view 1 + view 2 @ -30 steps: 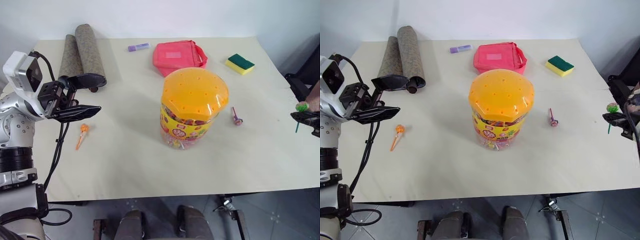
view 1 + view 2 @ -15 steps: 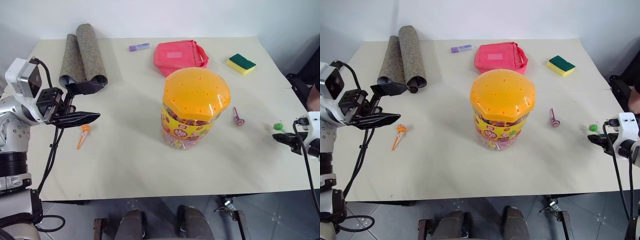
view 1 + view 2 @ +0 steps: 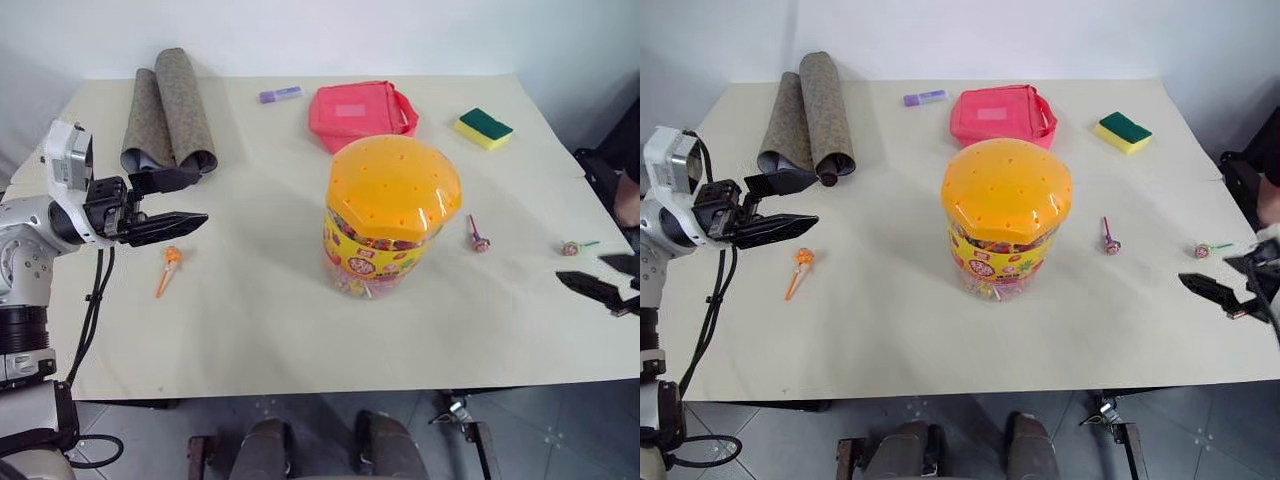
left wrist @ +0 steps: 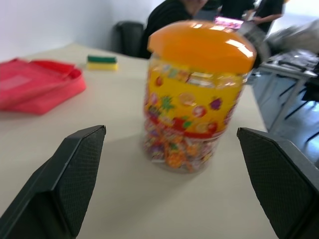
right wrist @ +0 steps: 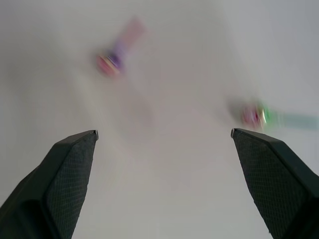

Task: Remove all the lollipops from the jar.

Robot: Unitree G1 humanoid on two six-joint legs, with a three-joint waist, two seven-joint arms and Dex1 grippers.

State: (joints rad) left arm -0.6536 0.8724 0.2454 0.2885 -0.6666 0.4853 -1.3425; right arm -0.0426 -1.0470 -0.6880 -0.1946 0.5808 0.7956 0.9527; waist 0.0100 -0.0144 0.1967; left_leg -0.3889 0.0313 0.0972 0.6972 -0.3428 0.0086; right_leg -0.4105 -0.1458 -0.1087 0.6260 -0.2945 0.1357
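The large clear plastic jar with its domed orange lid stands mid-counter, nearer the left gripper, whose released fingers point toward it; the right gripper is also released.

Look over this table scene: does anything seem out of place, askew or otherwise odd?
Three lollipops lie loose on the table, scattered rather than together: the orange one to the left of the jar, the purple one just right of it, the green one near the right edge. The jar stands upright, lid on. Nothing looks spilled or damaged.
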